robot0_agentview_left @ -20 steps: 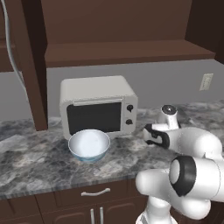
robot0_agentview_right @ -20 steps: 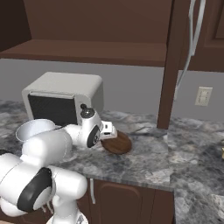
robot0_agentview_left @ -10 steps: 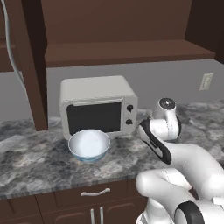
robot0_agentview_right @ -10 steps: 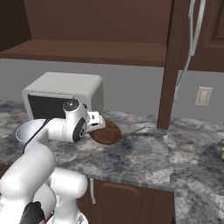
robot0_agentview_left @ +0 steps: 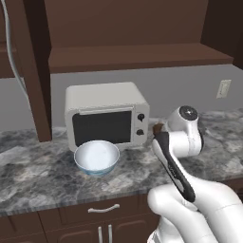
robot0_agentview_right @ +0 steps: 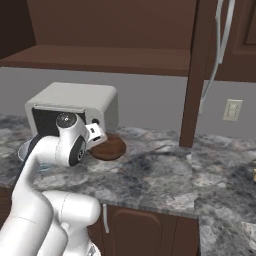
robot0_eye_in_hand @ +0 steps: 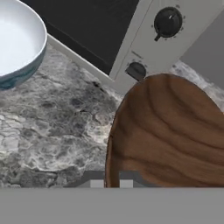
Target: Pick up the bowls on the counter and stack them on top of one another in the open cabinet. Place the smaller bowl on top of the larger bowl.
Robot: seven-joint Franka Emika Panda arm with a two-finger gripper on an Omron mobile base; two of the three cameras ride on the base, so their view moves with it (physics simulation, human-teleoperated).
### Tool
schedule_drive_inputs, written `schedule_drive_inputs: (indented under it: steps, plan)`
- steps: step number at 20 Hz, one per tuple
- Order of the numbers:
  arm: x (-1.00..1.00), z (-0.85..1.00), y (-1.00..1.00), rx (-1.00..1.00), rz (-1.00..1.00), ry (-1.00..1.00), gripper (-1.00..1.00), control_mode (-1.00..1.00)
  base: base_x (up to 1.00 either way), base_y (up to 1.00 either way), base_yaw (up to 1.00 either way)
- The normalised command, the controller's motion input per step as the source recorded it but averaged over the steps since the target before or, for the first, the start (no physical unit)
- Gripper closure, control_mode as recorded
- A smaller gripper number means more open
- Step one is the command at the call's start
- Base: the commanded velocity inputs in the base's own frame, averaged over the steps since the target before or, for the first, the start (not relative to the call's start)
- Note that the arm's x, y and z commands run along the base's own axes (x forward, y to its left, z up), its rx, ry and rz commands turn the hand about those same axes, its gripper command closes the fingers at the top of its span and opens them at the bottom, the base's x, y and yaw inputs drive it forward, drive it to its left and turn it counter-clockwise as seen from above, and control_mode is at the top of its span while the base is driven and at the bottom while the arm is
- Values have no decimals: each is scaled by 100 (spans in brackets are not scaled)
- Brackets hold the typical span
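hand view has the gripper (robot0_eye_in_hand: 108,181) clamped shut on the wooden bowl's (robot0_eye_in_hand: 170,135) rim, lifting it off the worktop (robot0_eye_in_hand: 57,131) for stacking on the white bowl (robot0_eye_in_hand: 17,41).

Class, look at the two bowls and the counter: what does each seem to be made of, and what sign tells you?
Smaller bowl: apparently wood, matte, with curved brown grain lines.
Larger bowl: likely glazed ceramic, smooth white inside, bluish outside.
Counter: seemingly polished stone, grey mottled veining.

smaller bowl (robot0_eye_in_hand: 168,135): grained wood | larger bowl (robot0_agentview_left: 97,158): glossy ceramic | counter (robot0_agentview_right: 150,175): marbled stone
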Motion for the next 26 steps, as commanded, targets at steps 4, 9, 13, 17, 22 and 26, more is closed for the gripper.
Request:
schedule_drive_inputs:
  steps: [4,9,13,17,22,26]
  plan:
    - [-40,36,12,-3,33,0,100,-100,0,0,0]
    - [-33,32,19,-3,34,0,100,-100,0,0,0]
    - [-29,24,29,-4,35,1,100,-100,0,0,0]
    - [-28,21,33,-4,35,2,100,-100,0,0,0]
    - [-27,17,41,-5,34,2,100,-100,0,0,0]
    - [-28,9,54,-6,30,1,100,-100,0,0,0]
